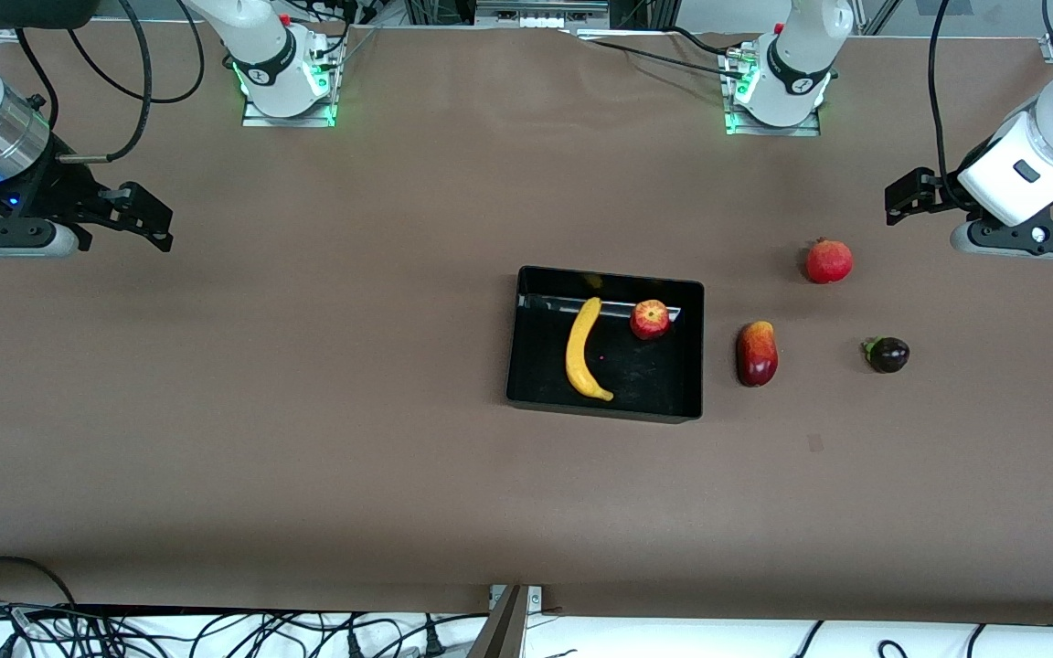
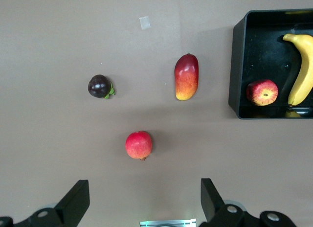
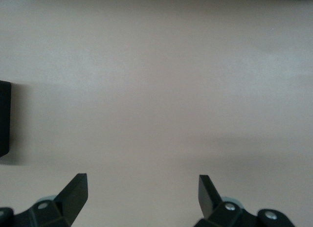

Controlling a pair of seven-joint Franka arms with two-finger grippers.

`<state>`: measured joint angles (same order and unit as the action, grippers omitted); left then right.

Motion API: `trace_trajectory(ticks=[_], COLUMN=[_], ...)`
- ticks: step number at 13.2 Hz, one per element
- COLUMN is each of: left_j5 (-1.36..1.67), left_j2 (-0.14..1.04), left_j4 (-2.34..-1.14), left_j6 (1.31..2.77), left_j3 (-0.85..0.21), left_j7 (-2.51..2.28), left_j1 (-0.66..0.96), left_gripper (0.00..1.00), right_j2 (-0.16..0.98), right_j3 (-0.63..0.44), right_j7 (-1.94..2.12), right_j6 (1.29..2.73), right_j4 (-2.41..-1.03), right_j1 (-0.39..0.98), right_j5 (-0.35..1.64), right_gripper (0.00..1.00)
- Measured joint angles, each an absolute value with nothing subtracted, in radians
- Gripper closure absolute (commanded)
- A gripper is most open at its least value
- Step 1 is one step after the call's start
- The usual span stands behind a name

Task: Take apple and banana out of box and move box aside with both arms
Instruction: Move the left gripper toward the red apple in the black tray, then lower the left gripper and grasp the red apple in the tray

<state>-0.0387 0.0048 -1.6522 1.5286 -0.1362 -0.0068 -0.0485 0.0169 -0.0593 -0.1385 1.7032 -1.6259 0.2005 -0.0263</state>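
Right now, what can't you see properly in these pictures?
- Box: right wrist view shows only a corner at the edge.
- Banana: left wrist view cuts off the outer side of its curve.
- Right pincer: front view's edge crops its arm.

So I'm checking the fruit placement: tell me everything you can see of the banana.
The banana is long, curved, plain yellow and smooth-skinned, lying flat on the floor of the black bin. It runs from near the bin's farther wall toward the front camera. The apple sits beside it without touching. No gripper touches it.
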Motion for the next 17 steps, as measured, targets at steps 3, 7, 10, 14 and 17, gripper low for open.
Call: trace_trajectory(ticks=[3,7,10,14,17], left_j5=[-0.039,-0.038,-0.038,-0.034,-0.034], left_j2=[0.026,0.055,0.102,0.209,0.369], left_j4=[-1.619,-1.599,-1.556,-1.54,-1.54], left_j6=[1.528,1.528,1.524,1.543,1.703], left_j3=[-0.136,-0.137,-0.141,-0.15,-0.157], left_j7=[-0.007,-0.008,-0.01,-0.143,-0.406], left_j1=[-0.048,-0.045,-0.033,0.093,0.246], left_gripper=[0.0,0.0,0.0,0.0,0.0], right_j2=[0.017,0.017,0.017,0.017,0.018], right_j3=[-0.059,-0.059,-0.059,-0.058,-0.059], right_j7=[-0.139,-0.139,-0.139,-0.139,-0.139], right_j6=[1.704,1.704,1.705,1.706,1.709], right_j4=[-1.626,-1.626,-1.626,-1.625,-1.625], right_j1=[0.2,0.2,0.201,0.201,0.2], right_j5=[-0.026,-0.026,-0.026,-0.026,-0.026], right_gripper=[0.0,0.0,0.0,0.0,0.0])
